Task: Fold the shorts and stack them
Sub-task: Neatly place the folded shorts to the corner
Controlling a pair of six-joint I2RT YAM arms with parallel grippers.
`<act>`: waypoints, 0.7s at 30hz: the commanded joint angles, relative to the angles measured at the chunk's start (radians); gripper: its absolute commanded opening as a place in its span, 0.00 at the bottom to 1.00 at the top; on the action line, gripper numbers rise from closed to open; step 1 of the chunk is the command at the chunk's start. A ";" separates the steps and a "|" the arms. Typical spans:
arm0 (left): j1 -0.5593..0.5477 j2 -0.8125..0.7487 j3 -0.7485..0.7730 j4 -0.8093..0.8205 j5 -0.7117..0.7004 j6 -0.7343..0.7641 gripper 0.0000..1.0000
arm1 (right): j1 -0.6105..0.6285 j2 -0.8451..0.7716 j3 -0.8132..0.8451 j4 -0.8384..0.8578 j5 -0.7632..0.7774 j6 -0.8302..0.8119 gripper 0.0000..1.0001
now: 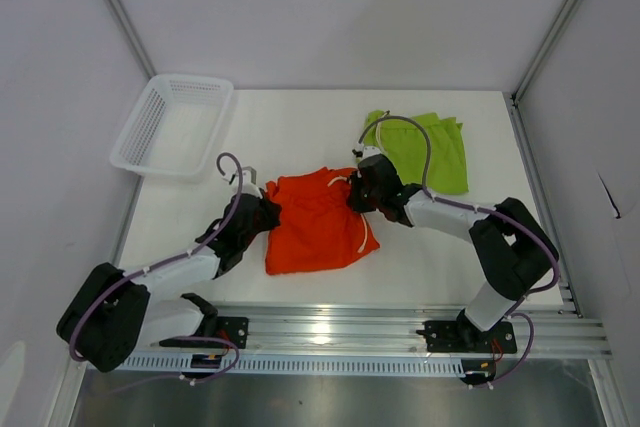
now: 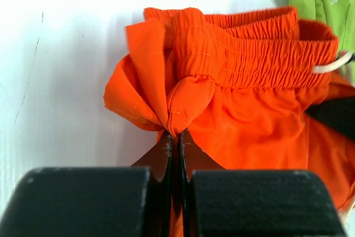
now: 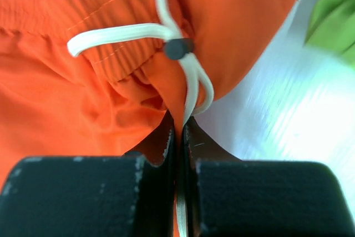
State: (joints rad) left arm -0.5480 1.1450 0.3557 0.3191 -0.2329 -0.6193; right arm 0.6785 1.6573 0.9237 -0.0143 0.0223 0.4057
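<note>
Pinching the orange shorts [image 2: 249, 120] near each waist end, the left gripper [image 2: 176, 137] and right gripper [image 3: 178, 129] are clamped on cloth bunched just ahead of their tips (the right seemingly traps the drawstring [image 3: 188, 81] too). Lift evenly, with the waistband taut between them. The green shorts [image 1: 430, 152] lie just beyond the right gripper.

I'm looking at a white table [image 1: 300, 137] boxed in by plain pale-grey panels: a back wall [image 1: 340, 7], a left wall [image 1: 50, 97] and a right wall [image 1: 590, 127]. Aluminium struts [image 1: 118, 12] run up the two back corners. A metal rail [image 1: 330, 332] lines the near edge, catching a bright glare at its middle. A white mesh basket [image 1: 135, 137] sits at the table's far-left corner.
</note>
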 commanded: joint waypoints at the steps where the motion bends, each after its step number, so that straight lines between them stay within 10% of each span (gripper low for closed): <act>1: -0.006 0.018 0.066 0.052 -0.039 0.018 0.00 | -0.010 -0.040 0.075 -0.022 0.065 -0.039 0.00; 21: -0.067 0.423 0.502 0.129 0.076 0.006 0.00 | -0.235 -0.085 0.210 -0.098 0.022 -0.094 0.00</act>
State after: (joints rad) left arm -0.5900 1.5406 0.7605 0.3973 -0.1932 -0.6197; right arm 0.4660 1.6367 1.0725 -0.1020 0.0402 0.3351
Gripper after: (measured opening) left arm 0.012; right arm 0.023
